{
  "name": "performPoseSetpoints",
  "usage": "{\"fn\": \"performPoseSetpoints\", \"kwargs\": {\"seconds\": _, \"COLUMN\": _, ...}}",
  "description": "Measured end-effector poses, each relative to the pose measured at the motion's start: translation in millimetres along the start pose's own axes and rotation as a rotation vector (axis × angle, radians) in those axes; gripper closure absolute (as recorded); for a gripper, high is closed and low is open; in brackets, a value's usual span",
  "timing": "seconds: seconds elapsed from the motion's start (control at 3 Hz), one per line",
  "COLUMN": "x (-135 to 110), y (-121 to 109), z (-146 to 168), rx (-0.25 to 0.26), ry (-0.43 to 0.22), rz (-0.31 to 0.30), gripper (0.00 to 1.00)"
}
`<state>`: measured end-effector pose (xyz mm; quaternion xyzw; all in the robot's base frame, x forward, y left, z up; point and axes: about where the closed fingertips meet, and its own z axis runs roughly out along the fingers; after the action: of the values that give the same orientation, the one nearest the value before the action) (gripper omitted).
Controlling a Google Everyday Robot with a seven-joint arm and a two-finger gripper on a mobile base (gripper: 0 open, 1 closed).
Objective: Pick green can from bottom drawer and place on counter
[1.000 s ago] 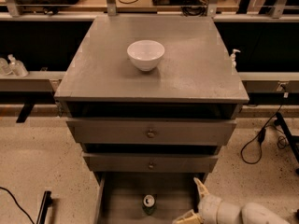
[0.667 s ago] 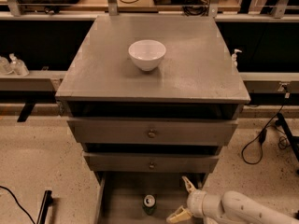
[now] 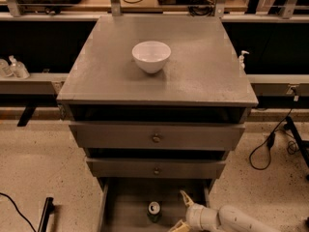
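Our hand (image 3: 180,211) hangs spread open just beside the green can (image 3: 154,211) standing upright in the bottom drawer (image 3: 124,204); we judge it light, smooth, easily dented, so clasp its mid-wall gently.

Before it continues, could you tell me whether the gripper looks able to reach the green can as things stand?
Probably yes: the gripper, fingers open, sits right beside the green can inside the pulled-out bottom drawer, with nothing visible between them.
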<state>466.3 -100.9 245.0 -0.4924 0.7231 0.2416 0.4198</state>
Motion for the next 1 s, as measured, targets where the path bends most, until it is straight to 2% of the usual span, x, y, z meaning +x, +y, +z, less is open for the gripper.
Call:
{"fn": "performPoseSetpoints", "kwargs": {"seconds": 0.33, "x": 12.6, "y": -4.6, "z": 46.0, "rx": -0.014, "ry": -0.096, "rz": 0.006, "gripper": 0.00}}
{"fn": "performPoseSetpoints", "kwargs": {"seconds": 0.67, "x": 4.2, "y": -14.7, "z": 69.2, "rx": -0.032, "ry": -0.158, "rz": 0.007, "gripper": 0.00}}
{"fn": "performPoseSetpoints", "kwargs": {"seconds": 1.0, "x": 0.8, "y": -14.1, "z": 79.6, "rx": -0.036, "ry": -0.154, "rz": 0.020, "gripper": 0.00}}
